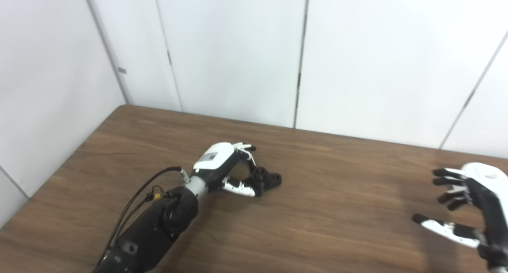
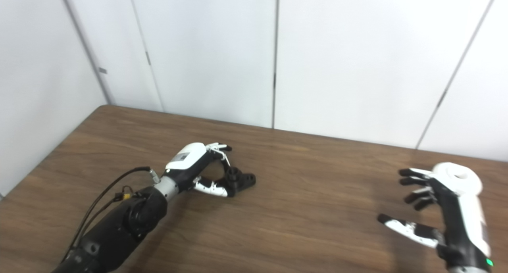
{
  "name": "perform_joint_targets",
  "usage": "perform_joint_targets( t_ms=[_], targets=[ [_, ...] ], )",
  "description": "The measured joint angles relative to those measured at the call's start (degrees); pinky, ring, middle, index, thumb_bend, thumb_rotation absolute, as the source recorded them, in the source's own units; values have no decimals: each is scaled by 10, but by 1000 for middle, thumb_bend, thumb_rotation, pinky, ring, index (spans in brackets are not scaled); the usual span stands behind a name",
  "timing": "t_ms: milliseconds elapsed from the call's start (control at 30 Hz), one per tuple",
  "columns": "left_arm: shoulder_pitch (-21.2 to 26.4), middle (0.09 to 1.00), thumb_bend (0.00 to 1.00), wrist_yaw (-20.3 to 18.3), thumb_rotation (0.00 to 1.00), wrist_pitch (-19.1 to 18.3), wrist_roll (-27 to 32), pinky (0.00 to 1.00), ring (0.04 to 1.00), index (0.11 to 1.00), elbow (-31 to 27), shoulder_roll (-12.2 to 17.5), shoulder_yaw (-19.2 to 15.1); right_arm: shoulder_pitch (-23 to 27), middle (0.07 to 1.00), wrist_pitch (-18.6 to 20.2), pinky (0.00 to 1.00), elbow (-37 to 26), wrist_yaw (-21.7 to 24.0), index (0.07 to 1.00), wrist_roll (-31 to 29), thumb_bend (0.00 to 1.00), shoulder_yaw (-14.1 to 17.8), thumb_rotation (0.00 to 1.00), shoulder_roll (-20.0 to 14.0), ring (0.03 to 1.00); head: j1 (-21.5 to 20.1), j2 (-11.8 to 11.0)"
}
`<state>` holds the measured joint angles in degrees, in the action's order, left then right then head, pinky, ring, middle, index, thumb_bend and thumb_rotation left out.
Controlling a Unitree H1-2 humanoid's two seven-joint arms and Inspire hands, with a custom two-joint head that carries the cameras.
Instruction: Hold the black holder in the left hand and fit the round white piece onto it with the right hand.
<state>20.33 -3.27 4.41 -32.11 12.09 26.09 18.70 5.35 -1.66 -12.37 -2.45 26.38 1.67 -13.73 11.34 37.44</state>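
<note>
The black holder rests on the brown table, left of centre. My left hand is curled around its left end, with the thumb under the near side and the fingers arched over the top, pinching it. The round white piece lies on the table at the far right. My right hand is open and empty, fingers spread, with its fingertips just left of and in front of the white piece, partly overlapping it in view.
White wall panels stand right behind the table's far edge. The table's left edge runs diagonally close to my left arm. A black cable loops beside the left forearm.
</note>
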Motion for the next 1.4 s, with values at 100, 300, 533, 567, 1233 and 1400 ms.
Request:
perform_joint_targets(
  t_ms=[100,300,533,567,1233,1400],
  targets=[
    [-2,891,523,-9,68,20,-3,759,923,485,-9,-11,15,0,659,-3,404,6,-5,702,5,599,-1,6,0,520,-27,4],
    [-1,902,523,-14,70,36,-19,776,932,486,-19,-26,38,1,672,-5,410,11,-18,720,21,583,-1,78,1,525,-61,11],
    [7,897,523,-19,69,62,-23,755,932,486,-18,-56,72,1,678,-5,412,11,-20,724,32,571,-7,104,10,533,-90,14],
    [9,894,524,-19,69,66,-25,753,930,486,-15,-60,76,1,680,-5,414,11,-20,723,33,572,-7,98,11,536,-92,15],
    [25,856,524,15,63,126,-62,736,883,486,32,-77,106,19,674,19,471,-21,11,710,77,651,-22,187,-2,567,-261,-4],
    [24,866,524,10,60,133,-58,755,898,487,29,-66,103,60,731,65,494,-49,64,740,152,694,-30,233,-44,642,-344,-34]
  ],
)
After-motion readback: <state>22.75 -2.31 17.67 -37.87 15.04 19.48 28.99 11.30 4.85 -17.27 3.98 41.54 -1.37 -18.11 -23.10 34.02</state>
